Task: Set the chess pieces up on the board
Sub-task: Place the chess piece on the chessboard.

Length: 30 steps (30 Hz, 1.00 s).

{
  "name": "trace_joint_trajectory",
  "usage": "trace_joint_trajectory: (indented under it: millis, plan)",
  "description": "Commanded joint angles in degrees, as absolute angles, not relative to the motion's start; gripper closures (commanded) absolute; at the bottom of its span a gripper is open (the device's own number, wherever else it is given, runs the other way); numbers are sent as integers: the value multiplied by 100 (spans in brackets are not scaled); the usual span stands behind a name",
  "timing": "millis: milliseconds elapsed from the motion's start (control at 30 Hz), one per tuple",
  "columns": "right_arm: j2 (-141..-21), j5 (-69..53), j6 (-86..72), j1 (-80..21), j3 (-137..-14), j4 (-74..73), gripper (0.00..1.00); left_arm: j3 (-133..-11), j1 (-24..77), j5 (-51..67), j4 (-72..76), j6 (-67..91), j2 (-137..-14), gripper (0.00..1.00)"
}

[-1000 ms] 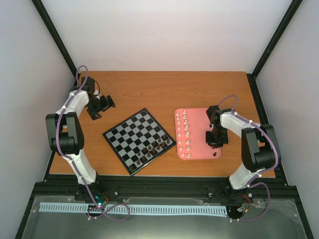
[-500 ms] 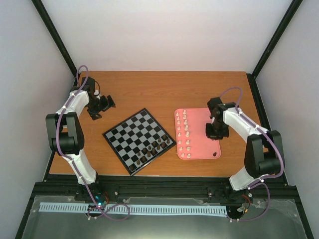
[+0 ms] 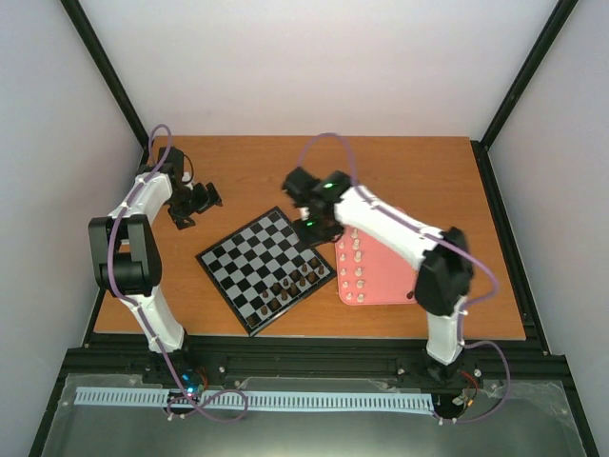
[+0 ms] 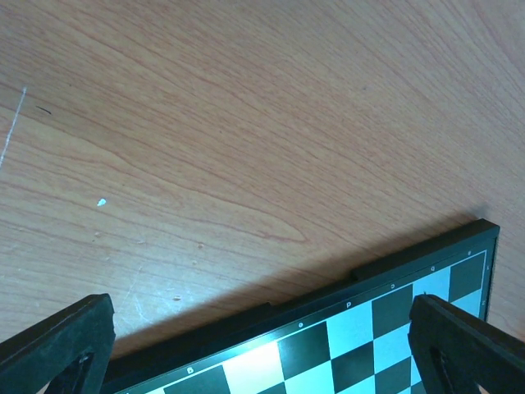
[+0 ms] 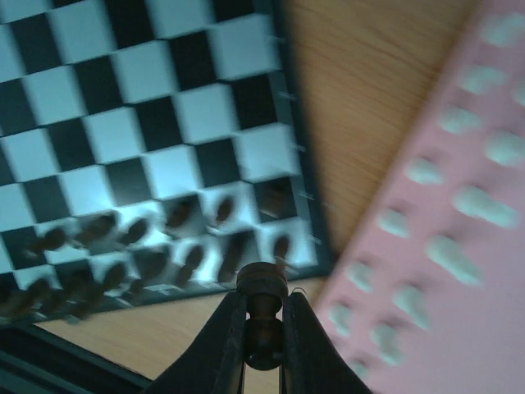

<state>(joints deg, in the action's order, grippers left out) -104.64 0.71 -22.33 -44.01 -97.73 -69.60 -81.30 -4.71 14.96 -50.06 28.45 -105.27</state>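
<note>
Chess pieces (image 3: 290, 283) in dark brown crowd the near rows of the board (image 3: 245, 249), the right gripper (image 5: 264, 332) pinches one more dark piece (image 5: 262, 289) by the board's tray-side edge, the left gripper (image 3: 203, 198) hangs wide open, and the cream set (image 3: 357, 257) waits on the pink tray (image 3: 392, 274).

Dark pieces (image 5: 98, 227), cream pieces (image 5: 480, 205) blurred; board (image 4: 349, 332) cut off by bottom edge.

Left arm bent along the counter's left edge, left gripper (image 3: 200, 201) near the far-left corner, fingers spread wide; right arm stretched diagonally toward the counter's middle, right gripper (image 3: 317, 227) pinching a dark chess piece (image 5: 262, 305) between its fingers.
</note>
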Motion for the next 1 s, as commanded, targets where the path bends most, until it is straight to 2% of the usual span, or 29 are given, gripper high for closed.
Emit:
trace_joint_trajectory:
  millis: [0, 200, 333, 967]
  plan:
    - [-11629, -150, -2111, -5259, -10961, -7564, 97, -8243, -448, 1497, -5003, 2786, -10407, 0]
    - [-12964, -671, -1460, -5978, -12900, -8148, 97, -8242, -439, 1539, -4950, 2804, -10465, 0]
    - [-13438, -1029, -1283, -6236, -13424, -8357, 97, -8266, -439, 1545, -4970, 2811, -10512, 0]
    - [-14126, -1344, -1389, -6776, -13500, -8281, 97, -8280, -439, 1590, -4968, 2859, -10256, 0]
